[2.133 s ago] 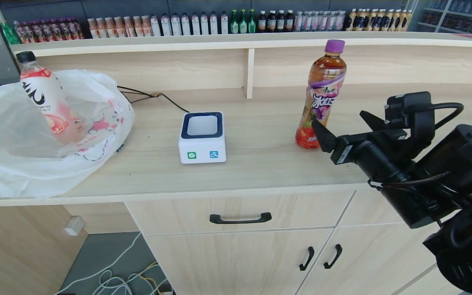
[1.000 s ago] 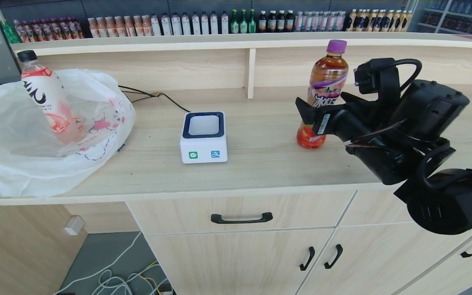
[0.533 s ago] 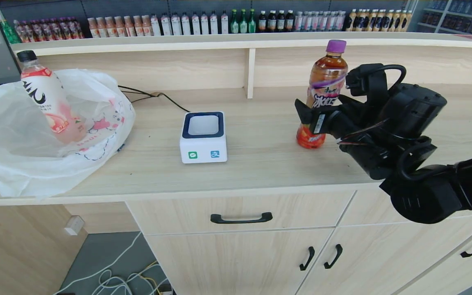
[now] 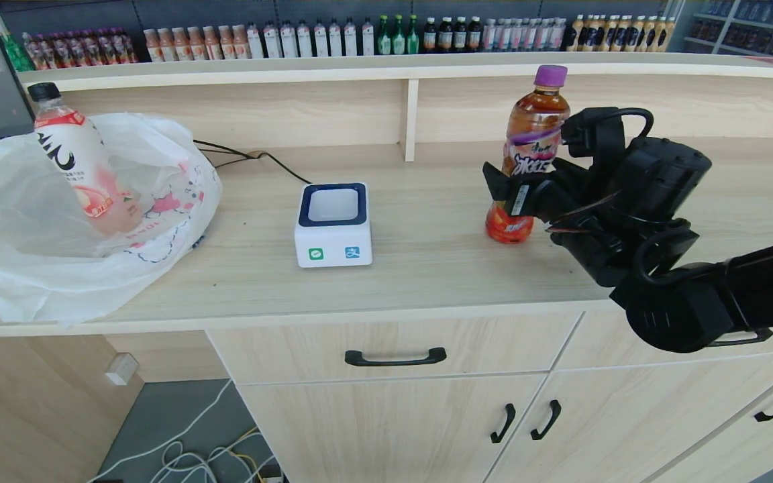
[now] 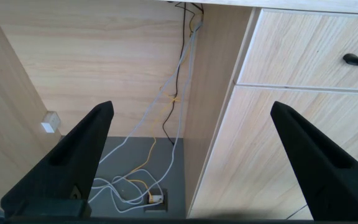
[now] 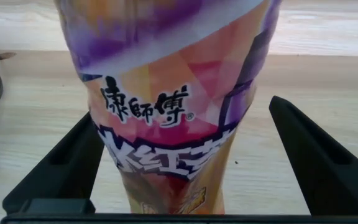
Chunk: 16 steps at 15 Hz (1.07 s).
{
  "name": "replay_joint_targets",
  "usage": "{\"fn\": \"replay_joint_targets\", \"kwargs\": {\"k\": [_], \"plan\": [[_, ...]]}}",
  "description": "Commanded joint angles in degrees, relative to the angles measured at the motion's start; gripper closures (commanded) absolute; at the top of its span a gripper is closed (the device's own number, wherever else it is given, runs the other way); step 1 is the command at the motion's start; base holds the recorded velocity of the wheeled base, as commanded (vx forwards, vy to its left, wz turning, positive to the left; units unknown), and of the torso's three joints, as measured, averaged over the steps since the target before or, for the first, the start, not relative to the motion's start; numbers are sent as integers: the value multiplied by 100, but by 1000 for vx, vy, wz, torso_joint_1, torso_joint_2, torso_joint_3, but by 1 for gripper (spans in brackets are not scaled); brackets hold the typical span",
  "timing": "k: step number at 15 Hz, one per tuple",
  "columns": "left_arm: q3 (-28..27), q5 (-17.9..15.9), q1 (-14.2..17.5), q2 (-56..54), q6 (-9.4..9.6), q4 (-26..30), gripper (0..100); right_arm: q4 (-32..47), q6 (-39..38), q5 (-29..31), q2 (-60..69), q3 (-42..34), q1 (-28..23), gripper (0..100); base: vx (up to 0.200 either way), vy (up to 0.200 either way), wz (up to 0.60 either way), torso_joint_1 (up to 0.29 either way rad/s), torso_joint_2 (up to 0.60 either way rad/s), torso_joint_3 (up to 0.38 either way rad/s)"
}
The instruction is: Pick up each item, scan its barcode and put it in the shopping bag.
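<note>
Tea bottle (image 4: 531, 151): upright on the counter (image 4: 427, 268), right of centre, purple cap on, orange-and-purple label. Its base rests on the wood.
Right gripper (image 6: 185, 165): open. One finger sits on each side of the bottle's lower half, at label height. The right wrist view shows bare counter between the bottle and one finger. On the other side I cannot tell whether finger and label touch.
Right arm: comes in over the counter's front edge from the right, wrist level with the bottle's middle.
Left gripper (image 5: 188, 165): fingers wide apart, nothing between them. It hangs below counter level beside the cabinet side panel, pointing at the floor cables (image 5: 135, 180).
Scanner (image 4: 333, 225): white box with a dark-framed window facing up, mid-counter, well apart from the tea bottle. A black cable (image 4: 252, 157) runs off behind it.
Shopping bag (image 4: 17, 268): white plastic, open, at the counter's left end.
Pink bottle (image 4: 81, 168): stands tilted inside the bag, black cap above the rim.
Back shelf: a row of drinks bottles (image 4: 359, 37) behind the counter.
</note>
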<state>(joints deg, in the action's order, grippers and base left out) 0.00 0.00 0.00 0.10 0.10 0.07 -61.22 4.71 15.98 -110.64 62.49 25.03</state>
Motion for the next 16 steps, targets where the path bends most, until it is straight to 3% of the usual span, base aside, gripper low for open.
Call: {"fn": "replay_joint_targets", "kwargs": {"k": [1,13,14,16], "plan": [[0,0,0,-1,-1,1,0,128,-5,1,-45,202,2,0,0,0,0,0,0,0],[0,0,0,-1,-1,1,0,330,-101,37,-142,492,-7,0,0,0,0,0,0,0],[0,0,0,-1,-1,1,0,330,-101,37,-142,484,-15,100,0,0,0,0,0,0],[0,0,0,-1,-1,1,0,330,-101,37,-142,492,-15,100,0,0,0,0,0,0]]}}
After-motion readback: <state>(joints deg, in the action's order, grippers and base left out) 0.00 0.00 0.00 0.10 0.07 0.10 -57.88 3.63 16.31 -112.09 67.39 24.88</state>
